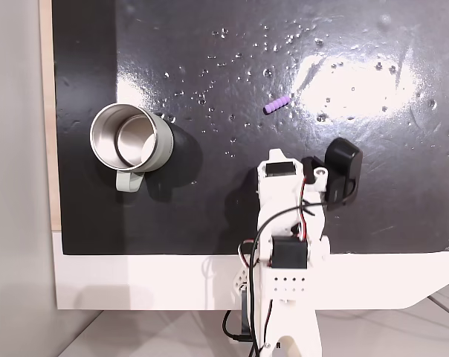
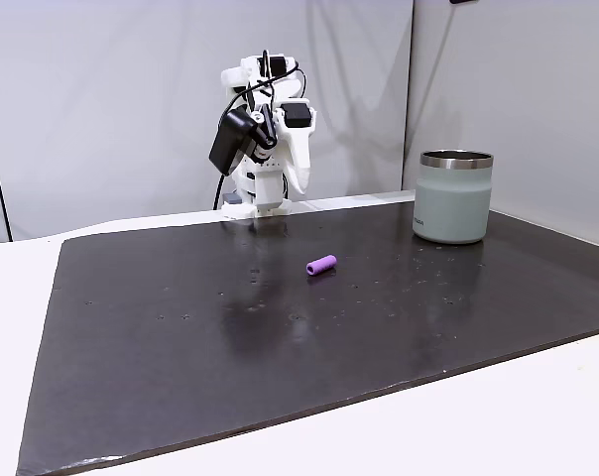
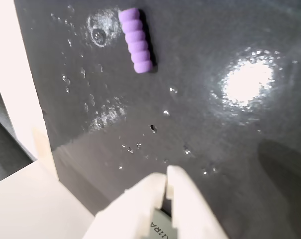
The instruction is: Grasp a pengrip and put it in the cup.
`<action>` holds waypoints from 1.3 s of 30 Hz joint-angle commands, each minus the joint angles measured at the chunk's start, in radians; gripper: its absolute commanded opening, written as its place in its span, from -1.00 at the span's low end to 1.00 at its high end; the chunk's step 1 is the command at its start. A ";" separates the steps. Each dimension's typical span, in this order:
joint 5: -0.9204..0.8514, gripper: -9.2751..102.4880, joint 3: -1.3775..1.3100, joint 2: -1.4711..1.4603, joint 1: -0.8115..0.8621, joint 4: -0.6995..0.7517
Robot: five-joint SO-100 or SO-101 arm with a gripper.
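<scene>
1. In the wrist view the pincer (image 3: 167,174) comes in from the bottom edge. Its two white fingers (image 3: 140,199) are pressed tight together at the tips, so it is closed and holds nothing.
2. The pincer hangs above the black mat (image 3: 215,149) and does not touch it.
3. In the wrist view the pengrip (image 3: 136,41) lies flat on the mat, far up and a bit to the left of the fingertips. It is a small purple tube with bumpy rings. It is well apart from the pincer.
4. Little shiny dents and spots dot the mat around the pengrip, and a bright patch of light shines to its right.
5. In a fixed view from above, the white arm (image 1: 284,223) sits folded at the near edge of the mat, with a black box (image 1: 342,169) on its right side. The pengrip (image 1: 277,105) lies farther out on the mat, past the arm.
6. In that same view the cup (image 1: 131,141) stands upright to the left of the arm, well apart from the pengrip. It is shiny inside, and its handle points toward the near edge.
7. In a fixed view from the side, the pengrip (image 2: 321,265) rests near the middle of the mat. The cup (image 2: 453,196) stands at the right, and the arm (image 2: 265,139) is at the far side.
8. The mat lies on a white table (image 2: 538,416).
</scene>
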 commanded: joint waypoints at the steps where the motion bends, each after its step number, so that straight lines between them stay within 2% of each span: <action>1: -0.020 -0.83 -0.169 -0.207 0.005 -0.037; 15: -0.046 -0.83 -0.538 -0.773 0.009 -0.037; 22: -0.137 -0.83 -0.650 -0.897 0.015 -0.041; 32: -0.187 -0.49 -0.856 -1.052 0.043 0.046; 39: -0.245 -0.45 -0.881 -1.112 0.078 0.048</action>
